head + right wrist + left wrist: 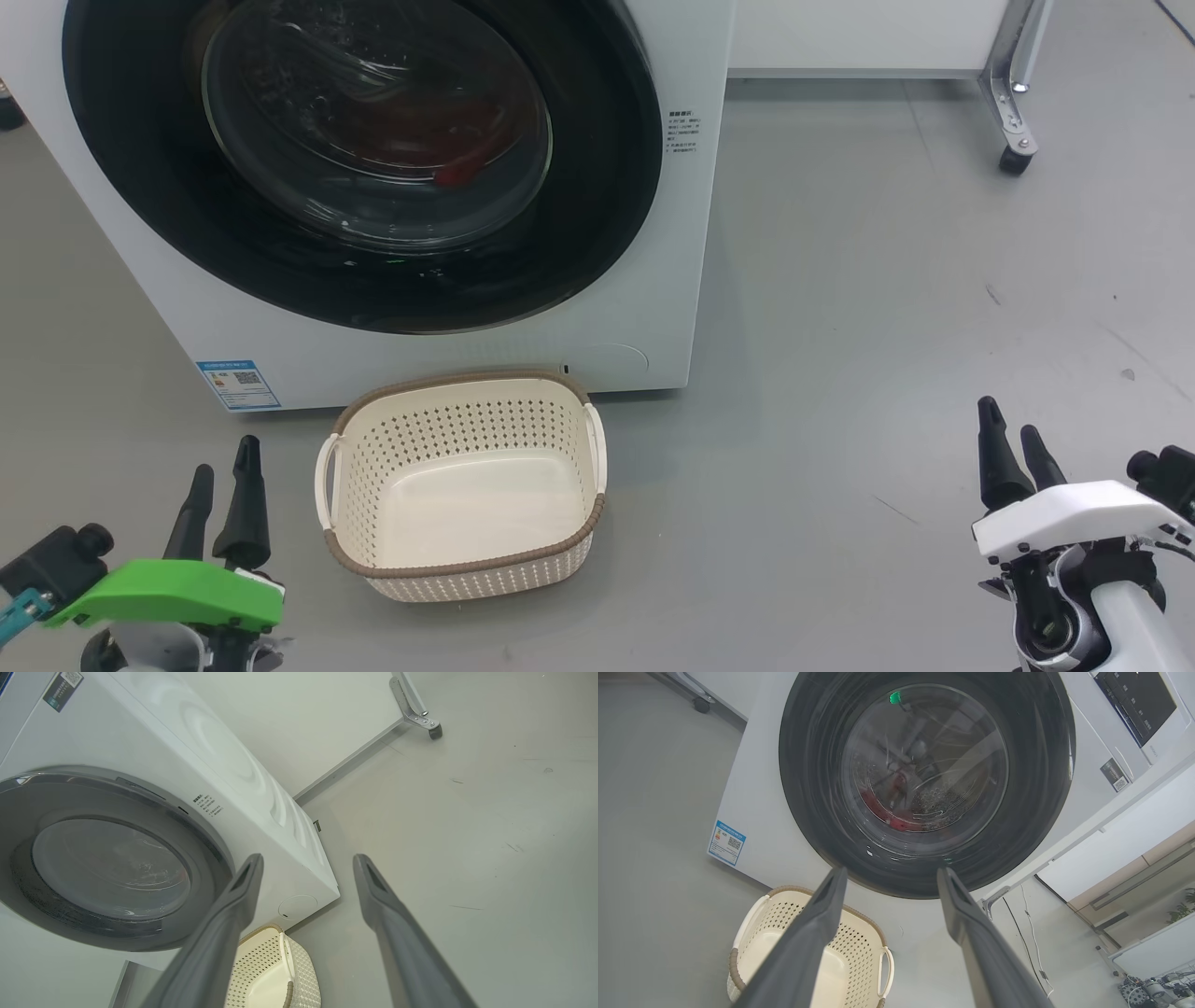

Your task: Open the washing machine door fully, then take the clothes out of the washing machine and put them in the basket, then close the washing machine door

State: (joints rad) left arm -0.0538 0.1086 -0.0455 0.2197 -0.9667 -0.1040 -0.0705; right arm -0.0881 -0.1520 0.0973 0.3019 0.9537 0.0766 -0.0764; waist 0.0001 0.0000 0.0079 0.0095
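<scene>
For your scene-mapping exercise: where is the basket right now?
In the head view, the basket stands on the floor at lower centre, directly before the washing machine.

Left gripper, lower left: fingers parted, empty. Right gripper, lower right: fingers parted, empty, pointing forward.

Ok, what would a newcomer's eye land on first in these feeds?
The big glossy black door on the white washer, upper left in the head view, apparently shut, with red clothes showing through it. Next, the empty cream basket on the grey floor right before the washer. The left tool and right tool sit open at the lower corners, holding nothing.
</scene>
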